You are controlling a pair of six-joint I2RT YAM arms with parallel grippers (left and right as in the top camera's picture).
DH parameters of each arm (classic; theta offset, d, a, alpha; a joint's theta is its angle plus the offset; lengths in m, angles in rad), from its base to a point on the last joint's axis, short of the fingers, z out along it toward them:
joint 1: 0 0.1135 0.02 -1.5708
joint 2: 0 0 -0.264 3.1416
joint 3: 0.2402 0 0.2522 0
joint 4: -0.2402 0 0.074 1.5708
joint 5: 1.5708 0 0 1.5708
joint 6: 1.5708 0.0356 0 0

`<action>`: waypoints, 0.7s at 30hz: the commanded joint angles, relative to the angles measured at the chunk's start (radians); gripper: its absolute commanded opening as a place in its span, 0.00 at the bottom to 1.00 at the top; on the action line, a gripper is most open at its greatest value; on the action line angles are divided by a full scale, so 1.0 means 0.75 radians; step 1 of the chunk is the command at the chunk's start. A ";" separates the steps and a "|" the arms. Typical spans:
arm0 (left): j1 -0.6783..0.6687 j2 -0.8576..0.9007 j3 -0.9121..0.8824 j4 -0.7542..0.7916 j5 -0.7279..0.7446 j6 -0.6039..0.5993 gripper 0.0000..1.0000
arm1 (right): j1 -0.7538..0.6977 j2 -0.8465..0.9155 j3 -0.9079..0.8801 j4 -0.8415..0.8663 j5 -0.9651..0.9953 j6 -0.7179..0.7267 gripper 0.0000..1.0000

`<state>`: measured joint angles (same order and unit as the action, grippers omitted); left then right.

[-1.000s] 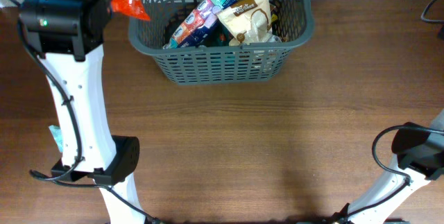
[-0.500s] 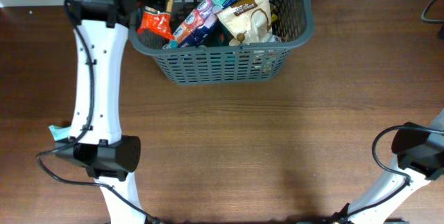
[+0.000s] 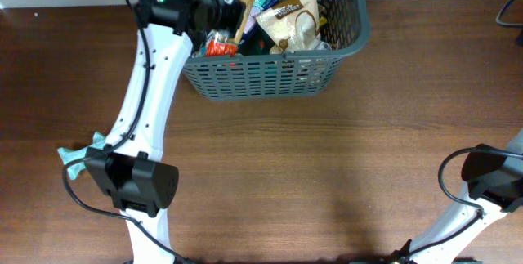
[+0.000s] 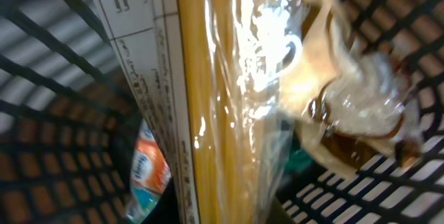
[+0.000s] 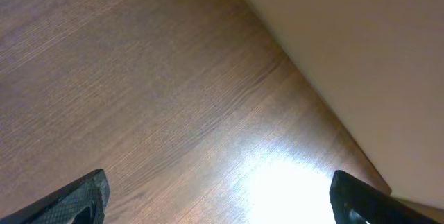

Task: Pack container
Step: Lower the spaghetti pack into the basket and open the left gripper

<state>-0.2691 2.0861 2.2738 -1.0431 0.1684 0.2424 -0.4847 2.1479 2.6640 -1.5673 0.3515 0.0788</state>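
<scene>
The container (image 3: 270,76) is a dark grey slotted basket at the table's back edge. My left arm reaches over its left side, with the left gripper (image 3: 222,20) shut on a long yellow spaghetti packet (image 3: 248,4) that has a red end (image 3: 219,46) low inside the left wall. In the left wrist view that packet (image 4: 222,113) fills the middle and hides the fingers, with the lattice wall (image 4: 388,182) behind it. A beige pouch (image 3: 296,17) and a blue-orange packet (image 4: 148,175) lie in the basket. My right gripper (image 5: 218,207) is open over bare wood.
A small teal packet (image 3: 78,156) lies on the table by the left arm's base. The right arm (image 3: 490,178) sits at the front right corner. A dark cable (image 3: 511,9) crosses the back right edge. A pale wall (image 5: 361,57) runs behind the table.
My left arm has swung right from outside the basket's left side to over it, carrying the packet. The red end has gone down inside the left wall. The right arm has not moved.
</scene>
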 commanded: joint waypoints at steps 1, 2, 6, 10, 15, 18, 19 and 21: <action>0.002 -0.049 -0.078 0.056 0.031 -0.013 0.02 | 0.001 0.005 -0.006 0.000 0.021 0.016 0.99; 0.002 -0.049 -0.118 0.070 0.031 -0.013 0.02 | 0.001 0.005 -0.006 0.000 0.021 0.016 0.99; 0.002 -0.049 -0.238 0.106 0.029 -0.013 0.02 | 0.001 0.005 -0.006 0.000 0.021 0.016 0.99; 0.002 -0.046 -0.309 0.121 0.024 -0.012 0.06 | 0.001 0.005 -0.006 0.000 0.021 0.016 0.99; 0.002 -0.045 -0.321 0.121 0.025 -0.013 0.48 | 0.001 0.005 -0.006 0.000 0.021 0.016 0.99; 0.002 -0.045 -0.321 0.121 0.024 -0.012 0.69 | 0.001 0.005 -0.006 0.000 0.021 0.016 0.99; 0.002 -0.045 -0.321 0.123 0.025 -0.012 0.73 | 0.001 0.005 -0.006 0.000 0.021 0.016 0.99; 0.002 -0.045 -0.320 0.132 0.023 -0.012 0.74 | 0.001 0.005 -0.006 0.000 0.020 0.016 0.99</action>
<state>-0.2672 2.0842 2.0361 -0.9520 0.1692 0.2337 -0.4847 2.1479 2.6640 -1.5677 0.3515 0.0788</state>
